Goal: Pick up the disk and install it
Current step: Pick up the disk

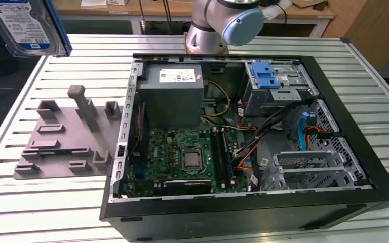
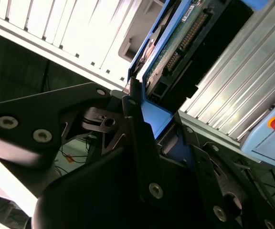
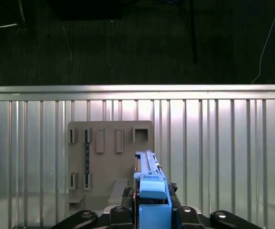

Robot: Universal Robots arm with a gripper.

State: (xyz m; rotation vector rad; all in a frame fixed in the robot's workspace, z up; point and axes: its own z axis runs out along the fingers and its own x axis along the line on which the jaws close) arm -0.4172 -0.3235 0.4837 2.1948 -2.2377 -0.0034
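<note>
Gripper (image 2: 153, 117) closed narrow on disk (image 2: 175, 43), fingers (image 2: 136, 124) pinching blue bracket. Disk held aloft over grey fixture plate (image 1: 63, 134), on exterior view's left of computer case (image 1: 248, 207).

We see the disk (image 1: 27, 24) raised in the air at the top of the exterior view's left, its white-and-blue label facing the camera and a blue plastic bracket framing its silver body. In the second wrist view it runs edge-on, green circuit board and connector pins showing. The gripper (image 2: 152, 121) clamps it by the bracket's end.
</note>
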